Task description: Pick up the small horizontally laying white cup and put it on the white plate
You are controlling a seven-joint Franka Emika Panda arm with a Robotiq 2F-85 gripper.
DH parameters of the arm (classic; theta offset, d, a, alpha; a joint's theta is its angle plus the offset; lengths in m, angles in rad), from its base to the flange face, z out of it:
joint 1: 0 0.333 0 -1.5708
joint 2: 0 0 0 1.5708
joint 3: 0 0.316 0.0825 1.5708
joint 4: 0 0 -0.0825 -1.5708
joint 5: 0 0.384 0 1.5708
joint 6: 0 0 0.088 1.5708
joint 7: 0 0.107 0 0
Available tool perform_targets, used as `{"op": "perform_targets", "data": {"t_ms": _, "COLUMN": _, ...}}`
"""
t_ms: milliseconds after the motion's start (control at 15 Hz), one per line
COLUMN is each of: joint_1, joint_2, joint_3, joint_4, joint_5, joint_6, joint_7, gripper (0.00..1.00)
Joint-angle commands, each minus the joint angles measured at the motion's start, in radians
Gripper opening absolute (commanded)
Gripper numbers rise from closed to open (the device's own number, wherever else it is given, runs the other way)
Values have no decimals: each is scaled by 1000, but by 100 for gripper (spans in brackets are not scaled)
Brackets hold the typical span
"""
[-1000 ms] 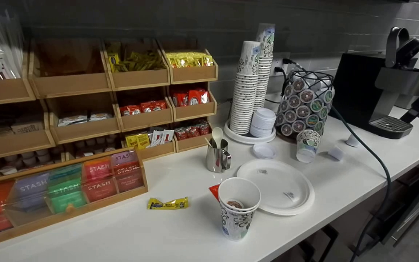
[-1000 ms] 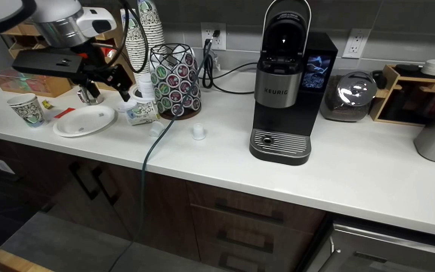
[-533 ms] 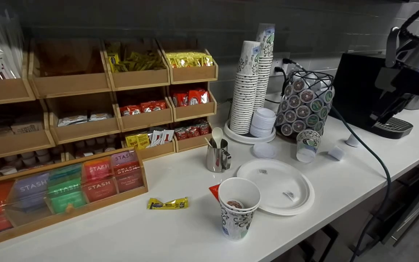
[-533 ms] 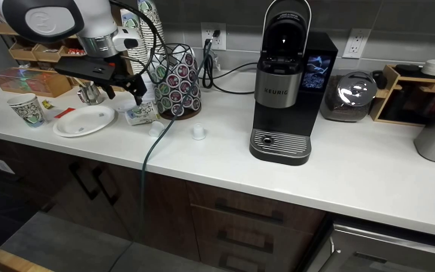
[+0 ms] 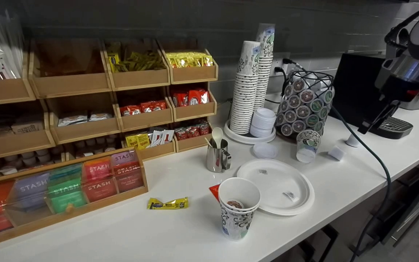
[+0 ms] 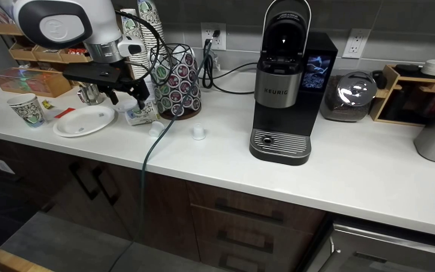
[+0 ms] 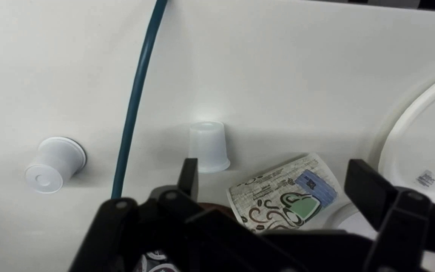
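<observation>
The small white cup lying on its side shows on the counter in both exterior views (image 5: 336,153) (image 6: 156,129) and in the wrist view (image 7: 209,146). A second small white cup (image 7: 55,165) (image 6: 198,131) stands upside down nearby. The white plate (image 5: 275,182) (image 6: 85,119) holds two small scraps or labels; its edge shows at the right of the wrist view (image 7: 425,147). My gripper (image 6: 128,102) (image 7: 278,181) is open and empty above the counter. In the wrist view the lying cup is just beyond the left finger.
A patterned paper cup (image 7: 289,192) lies on its side below the fingers. A green cable (image 7: 134,98) runs between the two small cups. A pod rack (image 6: 176,83), cup stacks (image 5: 246,91), a coffee machine (image 6: 281,94) and a standing cup (image 5: 238,207) surround the area.
The arm has come further into view. My gripper has moved away from above the plate toward the lying small cup and a little lower. The objects on the counter have not moved.
</observation>
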Motion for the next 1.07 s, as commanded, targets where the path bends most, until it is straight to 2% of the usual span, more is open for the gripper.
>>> {"op": "perform_targets", "data": {"t_ms": 0, "joint_1": -41, "joint_2": 133, "joint_3": 73, "joint_4": 73, "joint_5": -36, "joint_6": 77, "joint_7": -11, "gripper": 100}}
{"op": "perform_targets", "data": {"t_ms": 200, "joint_1": -68, "joint_2": 228, "joint_3": 102, "joint_4": 131, "joint_5": -126, "joint_6": 134, "joint_7": 27, "gripper": 100}}
{"op": "perform_targets", "data": {"t_ms": 400, "joint_1": -90, "joint_2": 306, "joint_3": 113, "joint_4": 186, "joint_5": -213, "joint_6": 138, "joint_7": 73, "gripper": 100}}
{"op": "perform_targets", "data": {"t_ms": 733, "joint_1": -132, "joint_2": 392, "joint_3": 157, "joint_4": 254, "joint_5": -241, "joint_6": 143, "joint_7": 84, "gripper": 100}}
{"op": "perform_targets", "data": {"t_ms": 1000, "joint_1": -140, "joint_2": 431, "joint_3": 174, "joint_4": 298, "joint_5": -263, "joint_6": 125, "joint_7": 108, "gripper": 100}}
